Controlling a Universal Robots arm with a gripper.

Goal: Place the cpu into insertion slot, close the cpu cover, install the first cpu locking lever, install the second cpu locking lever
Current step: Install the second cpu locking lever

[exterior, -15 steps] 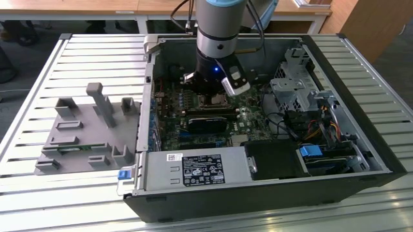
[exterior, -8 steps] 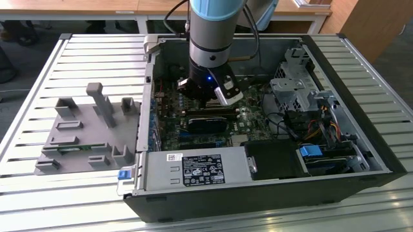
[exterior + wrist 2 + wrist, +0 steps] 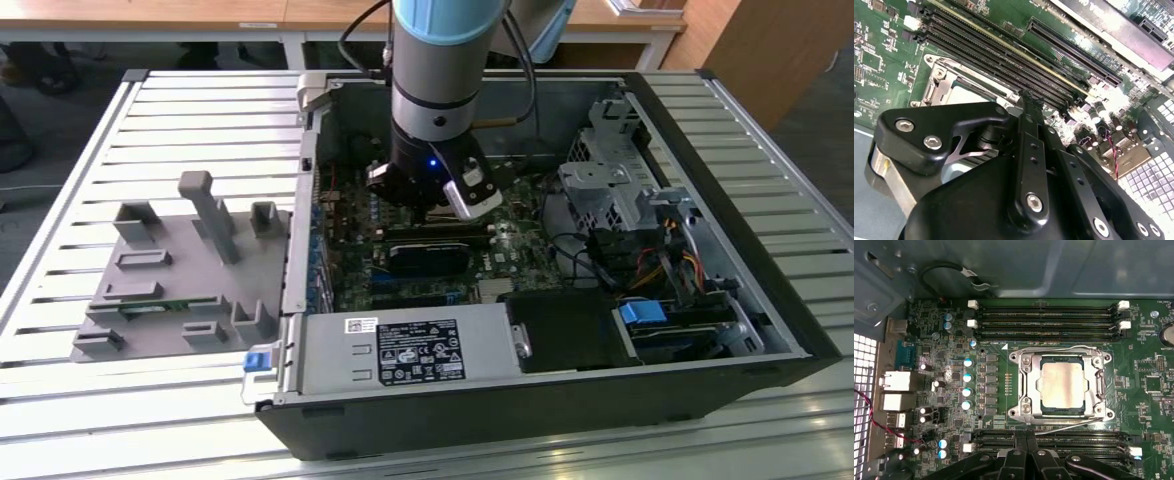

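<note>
**A:** Item one, the tool. Entry?

**B:** Gripper (image 3: 1026,447): the two black fingers (image 3: 1030,107) are pressed together with nothing between them. It hangs low inside the open computer case (image 3: 534,420), tip just over the motherboard (image 3: 1149,365), between the socket and the near bank of memory slots (image 3: 1054,442).

**A:** Item two, the cpu?

**B:** Cpu (image 3: 1063,384): dull silver square, lying flat in the insertion slot (image 3: 1064,409). It looks seated and square to the frame.

**A:** Cpu cover?

**B:** Cpu cover (image 3: 1026,385): silver frame, lying down over the edges of the chip, which shows through the window. I judge that step done.

**A:** Levers?

**B:** Two thin wire bars. The far lever (image 3: 1064,348) runs along the frame edge by the far memory slots (image 3: 1049,320). Whether it is hooked I cannot tell. The near lever (image 3: 1069,425) runs at a slant away from the frame, so I judge it not latched. Its free end is just beside the fingertips, though contact is not certain.

**A:** Step in hand?

**B:** By my reading, lever installation, near lever. It calls for a firm push down and sideways under its hook, without scraping the slots alongside.
</note>
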